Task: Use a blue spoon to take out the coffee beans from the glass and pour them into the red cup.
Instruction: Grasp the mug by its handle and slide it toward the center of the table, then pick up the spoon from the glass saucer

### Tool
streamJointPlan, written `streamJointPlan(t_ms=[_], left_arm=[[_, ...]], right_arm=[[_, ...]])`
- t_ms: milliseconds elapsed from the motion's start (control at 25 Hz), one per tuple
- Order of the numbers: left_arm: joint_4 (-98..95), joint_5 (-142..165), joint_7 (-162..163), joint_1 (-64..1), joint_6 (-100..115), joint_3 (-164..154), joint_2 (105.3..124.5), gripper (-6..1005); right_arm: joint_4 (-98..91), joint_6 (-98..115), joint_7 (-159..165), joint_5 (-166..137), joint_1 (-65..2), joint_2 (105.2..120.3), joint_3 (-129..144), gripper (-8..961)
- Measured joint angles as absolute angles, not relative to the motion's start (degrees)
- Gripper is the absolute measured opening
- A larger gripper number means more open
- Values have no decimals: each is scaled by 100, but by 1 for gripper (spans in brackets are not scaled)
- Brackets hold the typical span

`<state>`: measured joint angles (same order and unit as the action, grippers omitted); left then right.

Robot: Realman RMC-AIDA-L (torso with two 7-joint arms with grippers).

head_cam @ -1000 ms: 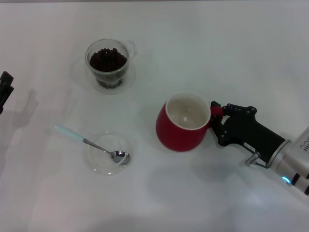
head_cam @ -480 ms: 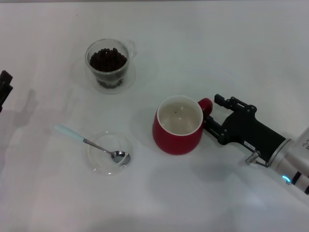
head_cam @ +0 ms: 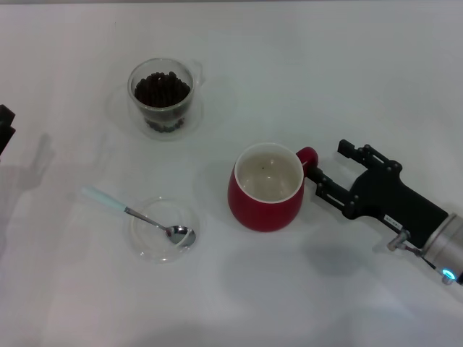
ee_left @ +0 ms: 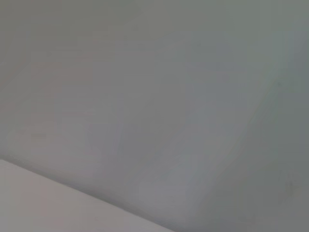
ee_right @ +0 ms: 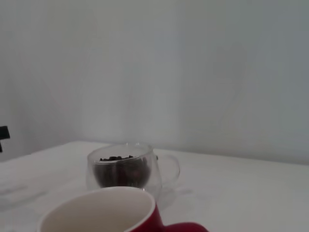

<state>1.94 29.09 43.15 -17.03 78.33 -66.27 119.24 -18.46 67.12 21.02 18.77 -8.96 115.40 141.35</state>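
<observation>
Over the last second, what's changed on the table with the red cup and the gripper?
The right gripper let go of the red cup, set it upright from a tilt, and has backed away to the robot's right, open, with one finger still at the handle. The glass of coffee beans, the blue spoon and its clear dish stayed put. The left gripper stays at the edge.

no text, label, brand, number or sign can be read anywhere. the only marking is a small white label on the black body of the right gripper (head_cam: 331,171), on the side facing away from the red cup (head_cam: 266,186), and its print is too small to make out. the cup itself shows no lettering.
</observation>
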Motion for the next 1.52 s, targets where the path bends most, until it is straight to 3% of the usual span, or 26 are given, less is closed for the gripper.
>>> streamJointPlan(t_ms=[680,1160,1520], left_arm=[[184,2900,4461,-1659,7832,-6617,11922,876],[223,3351,6338,-1527,7836,-6671,11910,877],[264,4156,7996,-974,8742,-6672,11954,870]], right_arm=[[-768,7879,2849,1980,-606,11530,14048,746],[-326,8610,3197,1996,-461,11531,12019,740],[-423,8643,3193,1983,-697,11546,11834,740]])
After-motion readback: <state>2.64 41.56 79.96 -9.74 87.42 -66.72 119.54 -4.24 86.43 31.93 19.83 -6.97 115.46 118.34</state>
